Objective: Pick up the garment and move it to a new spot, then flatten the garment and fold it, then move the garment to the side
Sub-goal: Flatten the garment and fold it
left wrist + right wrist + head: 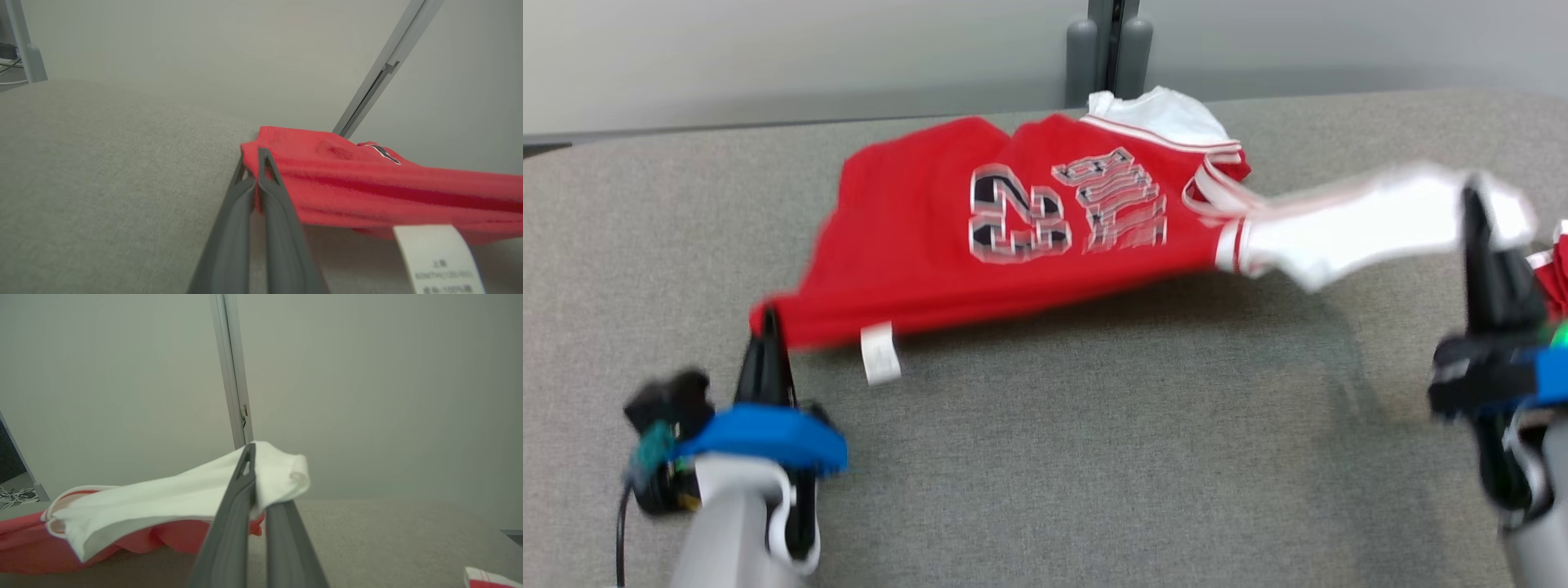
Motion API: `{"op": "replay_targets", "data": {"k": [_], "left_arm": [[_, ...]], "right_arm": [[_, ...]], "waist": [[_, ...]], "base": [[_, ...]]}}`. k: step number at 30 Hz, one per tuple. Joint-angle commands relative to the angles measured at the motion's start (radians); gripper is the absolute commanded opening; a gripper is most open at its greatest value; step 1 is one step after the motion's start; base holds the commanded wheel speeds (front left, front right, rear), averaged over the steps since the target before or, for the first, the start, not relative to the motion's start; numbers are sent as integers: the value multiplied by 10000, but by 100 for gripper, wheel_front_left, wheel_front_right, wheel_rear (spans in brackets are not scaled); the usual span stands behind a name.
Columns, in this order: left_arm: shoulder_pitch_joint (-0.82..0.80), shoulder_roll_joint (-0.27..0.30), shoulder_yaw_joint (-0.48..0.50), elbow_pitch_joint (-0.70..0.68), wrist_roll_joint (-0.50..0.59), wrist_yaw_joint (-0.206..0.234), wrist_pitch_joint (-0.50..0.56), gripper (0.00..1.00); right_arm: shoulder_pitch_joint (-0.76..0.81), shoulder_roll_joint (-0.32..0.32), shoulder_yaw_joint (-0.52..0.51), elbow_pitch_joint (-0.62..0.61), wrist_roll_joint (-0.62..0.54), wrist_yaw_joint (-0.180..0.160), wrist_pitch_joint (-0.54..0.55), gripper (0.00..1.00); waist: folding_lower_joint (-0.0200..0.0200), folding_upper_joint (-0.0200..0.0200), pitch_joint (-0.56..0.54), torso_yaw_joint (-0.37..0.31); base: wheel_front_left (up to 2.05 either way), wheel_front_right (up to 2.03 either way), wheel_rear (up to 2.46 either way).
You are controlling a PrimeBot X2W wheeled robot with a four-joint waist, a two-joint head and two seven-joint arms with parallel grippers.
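The garment (pixel 947 245) is a red jersey with white sleeves and black lettering, stretched above the grey table (pixel 1094 457) between my two grippers. My left gripper (pixel 768 322) is shut on the red hem corner at the lower left; in the left wrist view its fingers (pixel 261 179) pinch the garment (pixel 367 188) beside a white care label (pixel 437 257). My right gripper (pixel 1474 204) is shut on a white sleeve (pixel 1372 216) at the right, held off the table. In the right wrist view its fingers (pixel 249 473) clamp the white sleeve (pixel 171 498).
A grey upright post (pixel 1109 45) stands behind the table's far edge against a pale wall. Another red and white piece of cloth (pixel 1556 269) lies at the right edge, also seen as a corner of cloth (pixel 490 577). Bare table spreads in front of the garment.
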Motion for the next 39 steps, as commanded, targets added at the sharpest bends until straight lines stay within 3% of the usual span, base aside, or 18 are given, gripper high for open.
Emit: {"op": "replay_targets", "data": {"k": [1, 8, 20, 28, 39], "left_arm": [[325, 88, 252, -48, -223, 3, -44, 0], [2832, 38, -581, -229, -1425, -102, -44, 0], [5348, 12, -1477, -1477, -1291, 219, -45, 0], [4450, 5, -2072, -2046, -1248, 23, -45, 0], [2260, -8, -2424, -1044, -1469, 493, -45, 0]], "right_arm": [[501, 8, -96, -147, 22, -24, -55, 0], [3774, 764, -366, -11, 56, -24, -53, 0], [6570, 1002, -335, -484, 317, -21, -53, 0], [5208, 832, 6, -500, 573, -15, -49, 0], [2110, 691, 811, 1652, 629, -13, -44, 0]], "waist": [[0, 0, -211, -124], [0, 0, -1251, -197], [0, 0, -2095, -79], [0, 0, -1565, 50], [0, 0, -716, 274]], "base": [[0, 0, 0], [0, 0, 0], [0, 0, 0], [0, 0, 0], [0, 0, 0]]}}
